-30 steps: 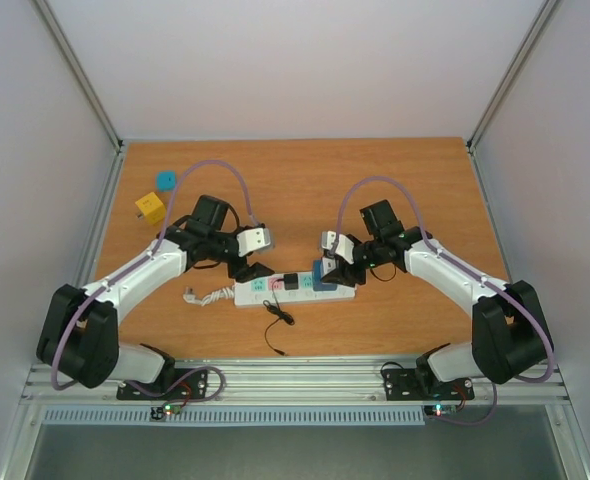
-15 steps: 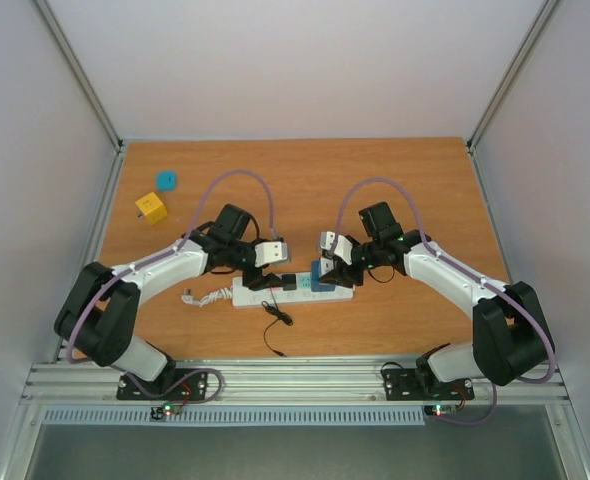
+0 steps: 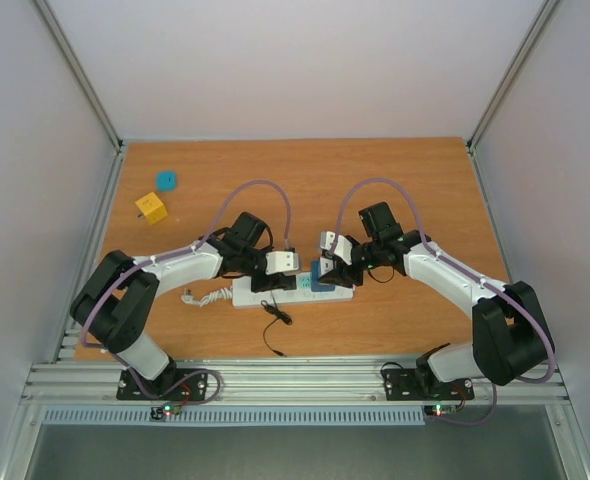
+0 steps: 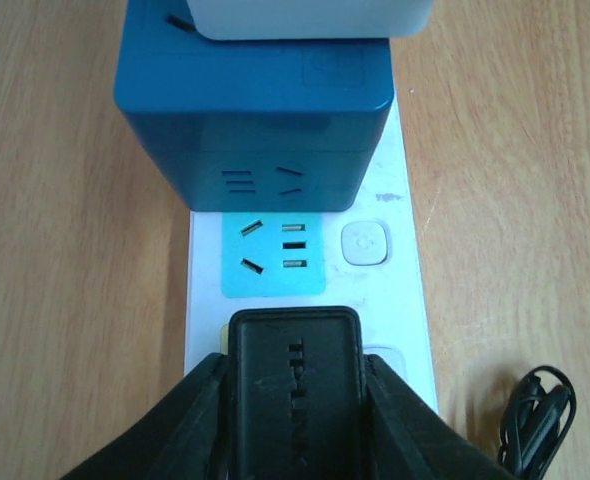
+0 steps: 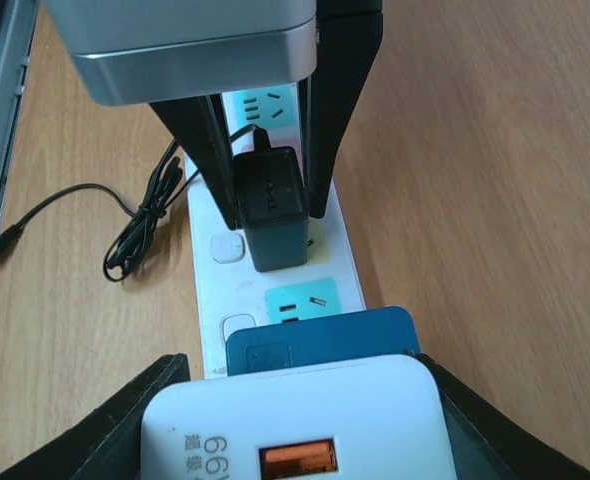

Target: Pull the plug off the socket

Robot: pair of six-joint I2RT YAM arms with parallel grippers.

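The white power strip (image 3: 341, 293) lies across the table's near middle, with pastel outlets (image 4: 273, 257). A black plug (image 4: 295, 395) sits in it, also seen in the right wrist view (image 5: 273, 205). My left gripper (image 3: 278, 283) is shut on the black plug, one finger (image 5: 207, 150) against each side. Further right a blue cube adapter (image 4: 253, 130) stands on the strip with a white charger (image 5: 290, 430) on top. My right gripper (image 3: 327, 270) is shut on the white charger.
The plug's thin black cable (image 3: 275, 322) lies loose in front of the strip. The strip's coiled white cord (image 3: 207, 295) trails left. A yellow cube (image 3: 150, 208) and a blue disc (image 3: 166, 180) sit at the far left. Walls enclose the table.
My left arm has swung right along the strip from its left end and its fingers now clasp the black plug. The right arm has not moved.
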